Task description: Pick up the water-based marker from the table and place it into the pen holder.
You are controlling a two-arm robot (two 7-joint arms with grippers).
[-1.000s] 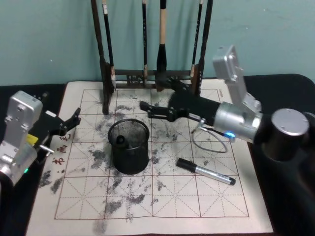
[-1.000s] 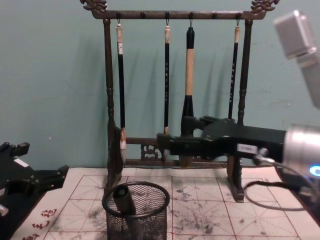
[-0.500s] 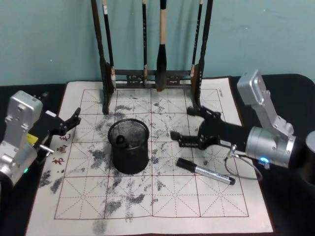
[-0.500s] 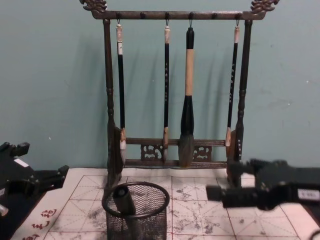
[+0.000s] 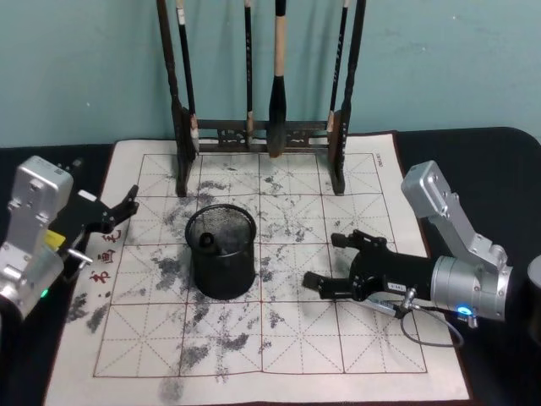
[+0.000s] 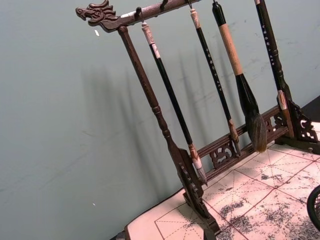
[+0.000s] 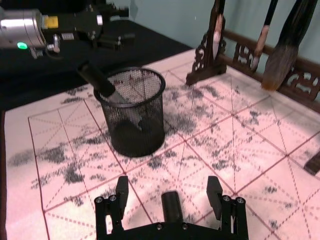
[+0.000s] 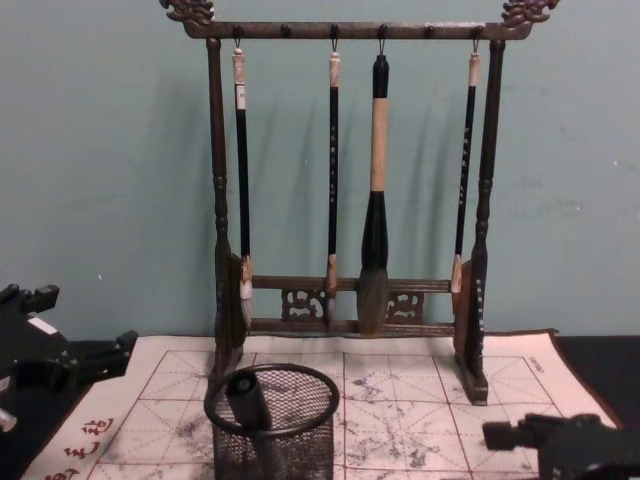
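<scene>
The right pincer (image 7: 168, 189), fingers spread, straddles the marker (image 7: 171, 206). The marker lies lengthwise along the pincer's reach, cap toward the pen holder (image 7: 135, 125). The left pincer (image 5: 118, 213) sits spread beyond the holder.

You got no legible text here. Red characters (image 5: 107, 255) sat printed on mat (image 5: 279, 355) left margin, too small to read. Pale inscriptions ran down hanging brush handles (image 8: 467, 150), unreadable. White label (image 5: 391, 288) on right gripper (image 5: 323, 260) body, yellow sticker (image 5: 54, 239) on left gripper (image 5: 125, 211): both illegible.
</scene>
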